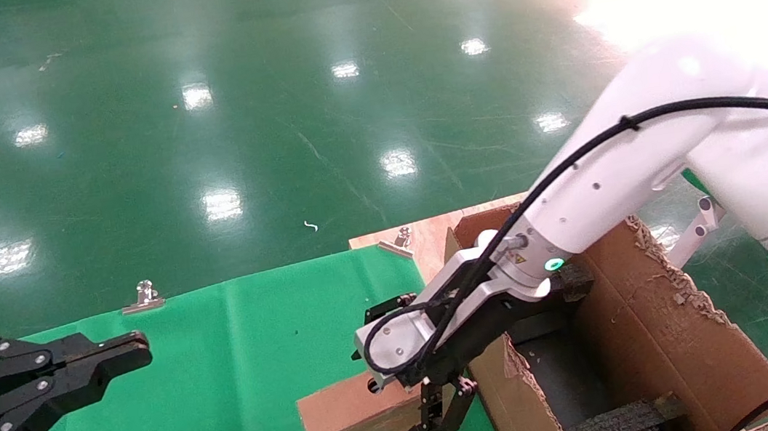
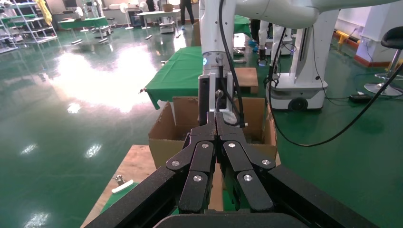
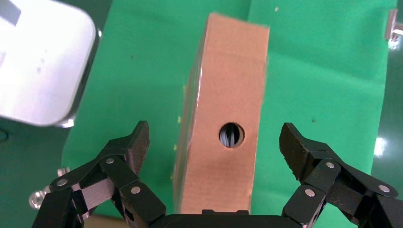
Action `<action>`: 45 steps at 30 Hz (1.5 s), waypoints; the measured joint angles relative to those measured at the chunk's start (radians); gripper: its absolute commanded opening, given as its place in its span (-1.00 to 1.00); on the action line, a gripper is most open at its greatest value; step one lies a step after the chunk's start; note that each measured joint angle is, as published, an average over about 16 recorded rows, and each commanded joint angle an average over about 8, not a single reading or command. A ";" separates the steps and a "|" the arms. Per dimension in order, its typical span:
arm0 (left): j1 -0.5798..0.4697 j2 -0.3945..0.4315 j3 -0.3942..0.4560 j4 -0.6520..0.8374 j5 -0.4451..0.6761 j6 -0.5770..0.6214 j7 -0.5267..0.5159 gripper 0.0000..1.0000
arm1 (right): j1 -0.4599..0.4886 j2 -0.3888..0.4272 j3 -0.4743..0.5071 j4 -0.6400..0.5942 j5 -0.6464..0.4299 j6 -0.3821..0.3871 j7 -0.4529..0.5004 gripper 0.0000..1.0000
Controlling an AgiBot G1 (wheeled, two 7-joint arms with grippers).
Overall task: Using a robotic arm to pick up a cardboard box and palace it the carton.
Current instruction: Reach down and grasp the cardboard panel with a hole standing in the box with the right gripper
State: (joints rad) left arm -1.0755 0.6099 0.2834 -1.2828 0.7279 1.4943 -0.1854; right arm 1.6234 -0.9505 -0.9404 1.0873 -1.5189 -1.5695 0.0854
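The cardboard box [image 1: 350, 417] stands on edge on the green cloth, just left of the carton [image 1: 647, 329]. In the right wrist view its narrow face with the round hole [image 3: 228, 95] points at the camera. My white right arm [image 1: 613, 173] reaches down over it. My right gripper [image 1: 443, 424] is open and straddles the box's end; in the right wrist view [image 3: 214, 135] both fingers stand clear of its sides. The carton has ragged flaps and black foam blocks [image 1: 622, 424] inside. My left gripper [image 1: 140, 348] is shut and empty over the cloth at the far left.
The green cloth [image 1: 225, 352] covers a table with a bare wooden corner [image 1: 423, 236]. Metal clips [image 1: 143, 296] [image 1: 401, 237] sit on its far edge. Glossy green floor lies beyond. The left wrist view shows the carton [image 2: 164, 137] behind the left gripper [image 2: 216, 118].
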 measured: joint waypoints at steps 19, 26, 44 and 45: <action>0.000 0.000 0.001 0.000 -0.001 -0.001 0.001 1.00 | 0.031 -0.055 -0.078 -0.030 -0.041 0.018 -0.033 -1.00; 0.000 0.000 0.001 0.000 -0.001 -0.001 0.000 1.00 | 0.029 -0.053 -0.075 -0.028 -0.040 0.018 -0.033 -1.00; 0.000 0.000 0.001 0.000 -0.001 -0.001 0.000 1.00 | 0.027 -0.050 -0.071 -0.023 -0.040 0.017 -0.031 -1.00; 0.000 0.000 0.001 0.000 -0.001 -0.001 0.000 1.00 | 0.027 -0.050 -0.070 -0.023 -0.040 0.017 -0.031 -1.00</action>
State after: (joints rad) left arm -1.0754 0.6095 0.2841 -1.2825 0.7270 1.4938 -0.1850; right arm 1.6504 -1.0003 -1.0109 1.0644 -1.5591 -1.5528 0.0546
